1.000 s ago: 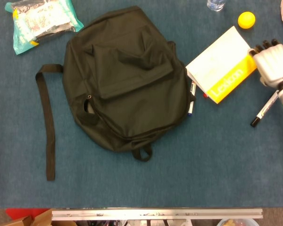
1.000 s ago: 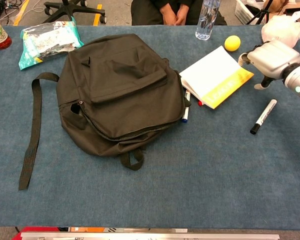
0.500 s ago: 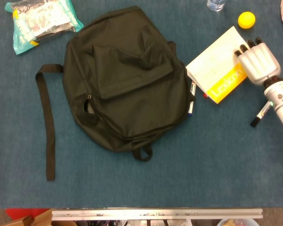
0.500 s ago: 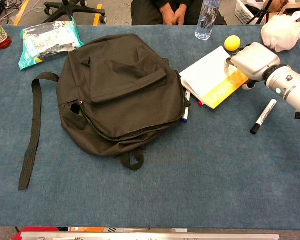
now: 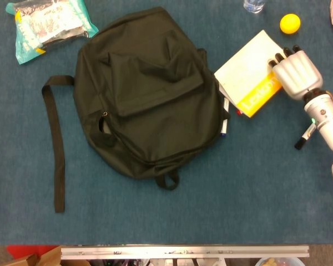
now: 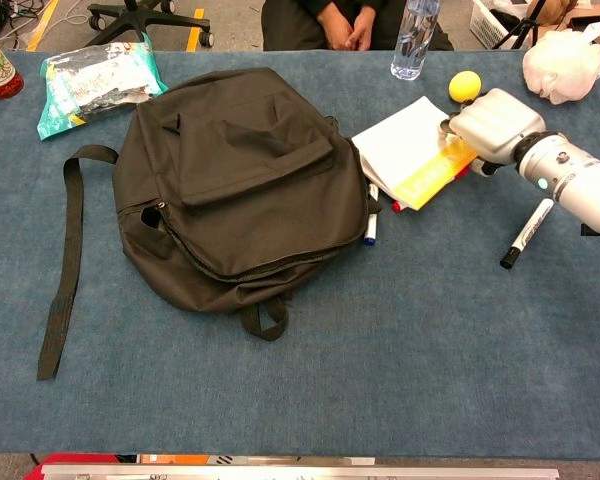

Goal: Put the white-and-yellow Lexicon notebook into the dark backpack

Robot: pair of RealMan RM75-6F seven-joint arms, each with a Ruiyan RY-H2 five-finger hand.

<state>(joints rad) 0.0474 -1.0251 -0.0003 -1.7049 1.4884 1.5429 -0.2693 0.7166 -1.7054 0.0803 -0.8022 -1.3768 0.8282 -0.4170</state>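
The white-and-yellow Lexicon notebook (image 5: 241,72) (image 6: 405,150) lies just right of the dark backpack (image 5: 150,88) (image 6: 240,170), its left edge touching the bag. My right hand (image 5: 294,72) (image 6: 492,122) grips the notebook's right corner, fingers laid over the yellow band. In the chest view that side looks tipped up off the table. The backpack lies flat, its main zip partly undone along the lower side. My left hand shows in neither view.
A black marker (image 5: 304,137) (image 6: 525,234) lies below my right forearm. Pens (image 5: 226,119) (image 6: 370,225) sit between bag and notebook. At the back are a yellow ball (image 5: 289,23) (image 6: 465,85), a water bottle (image 6: 417,35) and a snack pack (image 5: 50,25). The bag's strap (image 5: 56,149) trails left.
My right hand moved left onto the notebook's right corner and took hold. The notebook slid left against the backpack and its right side rose.
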